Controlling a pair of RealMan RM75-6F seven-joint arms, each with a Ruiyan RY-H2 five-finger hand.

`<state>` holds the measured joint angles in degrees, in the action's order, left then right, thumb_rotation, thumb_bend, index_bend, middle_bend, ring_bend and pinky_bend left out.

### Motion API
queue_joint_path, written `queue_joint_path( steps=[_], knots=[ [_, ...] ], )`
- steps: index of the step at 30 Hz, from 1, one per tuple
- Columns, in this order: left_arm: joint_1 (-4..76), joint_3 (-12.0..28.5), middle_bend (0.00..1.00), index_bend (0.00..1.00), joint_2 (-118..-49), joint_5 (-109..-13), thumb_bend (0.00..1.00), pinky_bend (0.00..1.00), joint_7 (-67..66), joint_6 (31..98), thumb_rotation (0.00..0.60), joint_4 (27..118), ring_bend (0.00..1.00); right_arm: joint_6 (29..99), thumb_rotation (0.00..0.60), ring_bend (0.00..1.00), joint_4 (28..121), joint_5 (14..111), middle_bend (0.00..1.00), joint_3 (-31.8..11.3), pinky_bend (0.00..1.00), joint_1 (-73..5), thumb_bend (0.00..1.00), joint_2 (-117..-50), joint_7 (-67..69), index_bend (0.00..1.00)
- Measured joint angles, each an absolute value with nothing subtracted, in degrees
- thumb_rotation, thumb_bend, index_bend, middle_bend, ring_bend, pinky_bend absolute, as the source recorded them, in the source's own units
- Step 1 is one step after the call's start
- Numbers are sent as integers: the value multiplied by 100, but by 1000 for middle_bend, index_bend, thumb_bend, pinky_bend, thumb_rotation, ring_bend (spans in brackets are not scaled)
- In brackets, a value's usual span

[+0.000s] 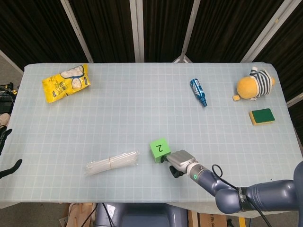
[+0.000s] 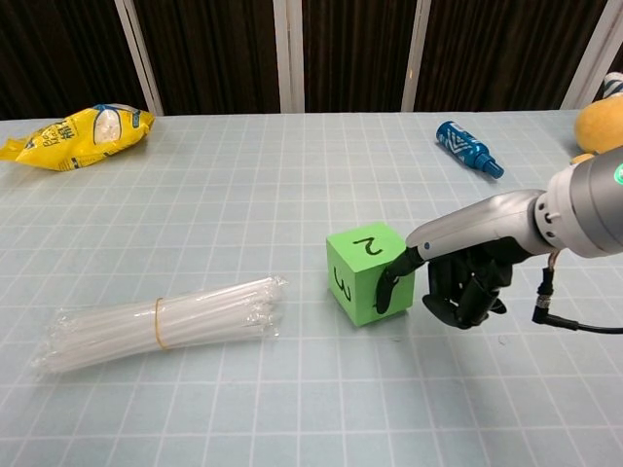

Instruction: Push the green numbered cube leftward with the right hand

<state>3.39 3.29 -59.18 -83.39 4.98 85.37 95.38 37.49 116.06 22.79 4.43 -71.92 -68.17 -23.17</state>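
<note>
The green numbered cube (image 1: 160,149) sits near the table's front edge, a little right of centre, turned at an angle. In the chest view the cube (image 2: 368,272) shows a 2 on top and a 3 on its left front face. My right hand (image 2: 458,277) is just to its right, one fingertip (image 2: 386,289) stretched out and pressing the cube's right face while the other fingers are curled under. The head view shows the same right hand (image 1: 179,163) against the cube's lower right side. My left hand (image 1: 13,166) hangs off the table's left edge, fingers apart and holding nothing.
A bundle of clear straws (image 1: 112,162) lies just left of the cube. A yellow snack bag (image 1: 66,81) is at the far left. A blue bottle (image 1: 199,91), a plush toy (image 1: 255,84) and a green-and-yellow sponge (image 1: 262,116) lie to the right.
</note>
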Motion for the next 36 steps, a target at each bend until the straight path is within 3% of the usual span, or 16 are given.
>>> queue_joint_path(
  steps=[26, 36],
  knots=[
    [344, 343, 0, 28, -5876, -8312, 344, 0, 613, 8509, 600, 9511, 0, 3313, 600, 788, 10802, 2424, 820, 232, 654, -7308, 784, -7412, -1318, 196],
    [350, 355, 0, 28, -5882, -8272, 344, 0, 578, 8490, 600, 9519, 0, 3072, 600, 788, 11417, 2643, 820, 579, 655, -7306, 784, -6563, -1293, 223]
  ],
)
